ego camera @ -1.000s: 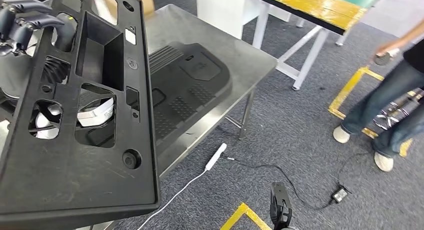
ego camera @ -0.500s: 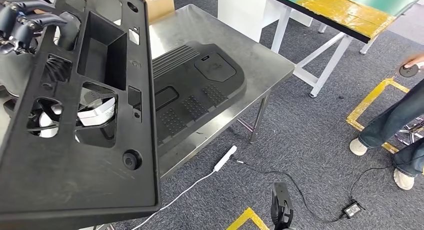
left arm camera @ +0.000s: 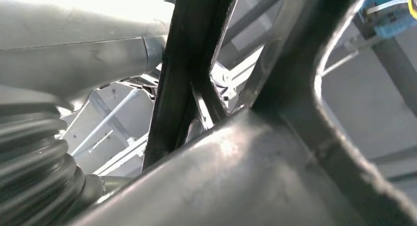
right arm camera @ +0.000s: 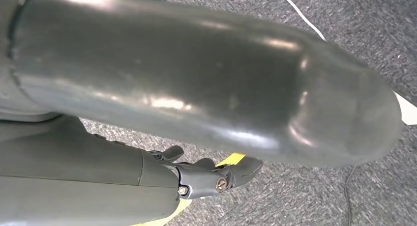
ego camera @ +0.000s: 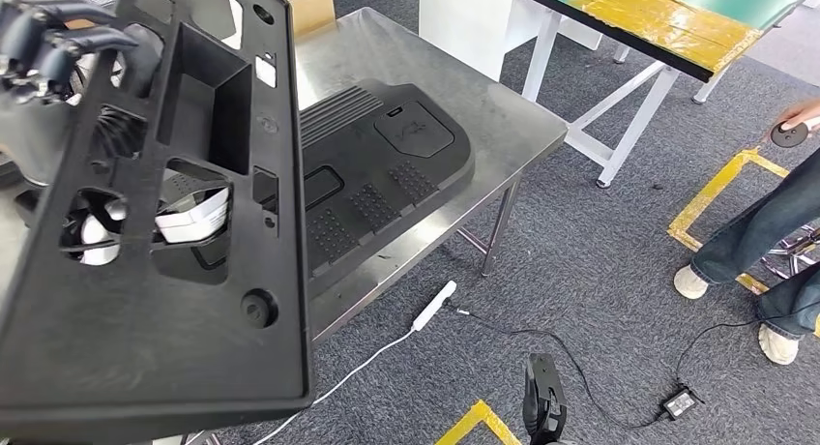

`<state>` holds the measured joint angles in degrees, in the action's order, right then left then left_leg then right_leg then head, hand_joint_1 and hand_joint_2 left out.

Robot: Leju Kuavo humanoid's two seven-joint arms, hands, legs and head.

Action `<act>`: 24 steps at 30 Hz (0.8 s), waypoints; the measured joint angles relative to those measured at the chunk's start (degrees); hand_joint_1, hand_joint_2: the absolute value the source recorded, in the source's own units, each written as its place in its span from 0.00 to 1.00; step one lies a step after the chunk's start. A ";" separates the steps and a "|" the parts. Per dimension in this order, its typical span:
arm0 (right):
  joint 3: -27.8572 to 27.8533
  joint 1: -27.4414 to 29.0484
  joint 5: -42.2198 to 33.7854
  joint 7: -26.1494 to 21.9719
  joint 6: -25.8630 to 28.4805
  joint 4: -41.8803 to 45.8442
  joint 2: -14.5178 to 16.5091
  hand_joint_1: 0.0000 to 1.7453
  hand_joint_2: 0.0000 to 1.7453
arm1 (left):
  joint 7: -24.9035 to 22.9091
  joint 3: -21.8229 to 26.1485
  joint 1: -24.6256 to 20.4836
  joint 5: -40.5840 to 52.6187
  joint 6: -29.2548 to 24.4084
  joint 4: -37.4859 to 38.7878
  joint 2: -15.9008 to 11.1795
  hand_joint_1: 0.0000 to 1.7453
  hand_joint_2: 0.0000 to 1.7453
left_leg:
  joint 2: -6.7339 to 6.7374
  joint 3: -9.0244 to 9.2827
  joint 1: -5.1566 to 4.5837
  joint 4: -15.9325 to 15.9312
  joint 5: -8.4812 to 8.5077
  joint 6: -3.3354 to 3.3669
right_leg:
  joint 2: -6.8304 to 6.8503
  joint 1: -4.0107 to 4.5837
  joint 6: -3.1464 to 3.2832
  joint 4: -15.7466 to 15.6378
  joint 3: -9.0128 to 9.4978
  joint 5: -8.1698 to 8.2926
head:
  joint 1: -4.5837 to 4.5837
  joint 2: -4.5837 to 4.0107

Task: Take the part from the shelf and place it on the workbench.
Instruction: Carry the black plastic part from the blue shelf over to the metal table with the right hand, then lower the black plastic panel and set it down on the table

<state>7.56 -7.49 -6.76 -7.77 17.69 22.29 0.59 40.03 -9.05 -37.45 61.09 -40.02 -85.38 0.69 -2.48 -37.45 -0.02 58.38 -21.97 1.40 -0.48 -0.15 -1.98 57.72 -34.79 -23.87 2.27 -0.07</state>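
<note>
A large black plastic panel (ego camera: 164, 348) with several cut-outs hangs tilted in front of me at the left; my left hand (ego camera: 48, 39) grips its upper left edge. The left wrist view shows the panel's ribs (left arm camera: 275, 152) close against that hand (left arm camera: 34, 152). The panel hangs over the near left part of the steel workbench (ego camera: 483, 106). Another black moulded part (ego camera: 377, 174) lies flat on that bench. My right hand (right arm camera: 216, 179) hangs over the grey carpet, fingers apart, holding nothing.
A person (ego camera: 764, 222) stands at the right on yellow floor tape (ego camera: 716, 184), holding a small round thing. A white power strip (ego camera: 432, 305) and black cable lie on the carpet beside the bench. A green-topped table (ego camera: 629, 10) stands behind, and a cardboard box (ego camera: 305, 0) beyond the bench.
The whole view has shifted, so the bench and floor now sit further right in the picture. The panel stays in my left hand, tilted about the same.
</note>
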 joint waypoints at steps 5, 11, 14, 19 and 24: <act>0.00 -0.09 0.25 0.38 -0.20 0.00 0.00 0.00 0.00 | -0.01 -0.08 -1.02 1.76 0.00 3.78 0.46 1.00 1.00 | -0.02 -0.06 -0.22 0.01 0.03 0.04 | 0.01 -0.21 -0.02 0.00 -0.05 0.02 | -0.01 0.00; 0.02 -0.48 0.38 0.40 -0.42 0.00 0.10 0.00 0.00 | -0.01 0.74 -4.16 6.95 0.00 11.17 2.10 1.00 1.00 | -0.04 -0.09 -0.33 0.03 0.05 0.08 | 0.02 -0.33 -0.05 0.00 -0.06 0.04 | 0.00 0.00; 0.02 -0.75 0.33 0.44 -0.43 0.00 0.19 0.00 0.00 | -0.48 2.18 -6.25 10.91 0.00 16.06 3.37 1.00 1.00 | -0.04 -0.09 -0.34 0.03 0.05 0.08 | 0.02 -0.38 -0.05 0.00 -0.07 0.04 | 0.01 0.00; 0.05 -1.09 -0.02 0.70 -0.43 0.00 0.33 0.00 0.00 | -7.29 2.92 -10.14 16.30 0.00 24.52 4.54 1.00 1.00 | -0.02 -0.09 -0.34 0.04 0.06 0.08 | 0.01 -0.41 -0.06 0.00 -0.08 0.05 | 0.01 0.00; 0.07 -1.21 -0.56 0.84 -0.38 0.00 0.35 0.00 0.00 | -15.88 1.39 -13.47 18.47 0.00 32.26 4.60 1.00 1.00 | -0.03 -0.10 -0.34 0.04 0.06 0.08 | 0.01 -0.41 -0.06 0.01 -0.09 0.04 | 0.01 0.00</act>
<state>7.63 -8.70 -7.33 -6.93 17.31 22.29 0.94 24.15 -7.66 -50.92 79.56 -40.02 -53.12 5.28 -2.50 -37.56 -0.35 58.41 -21.91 1.48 -0.47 -0.56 -2.04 57.73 -34.88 -23.82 2.28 -0.07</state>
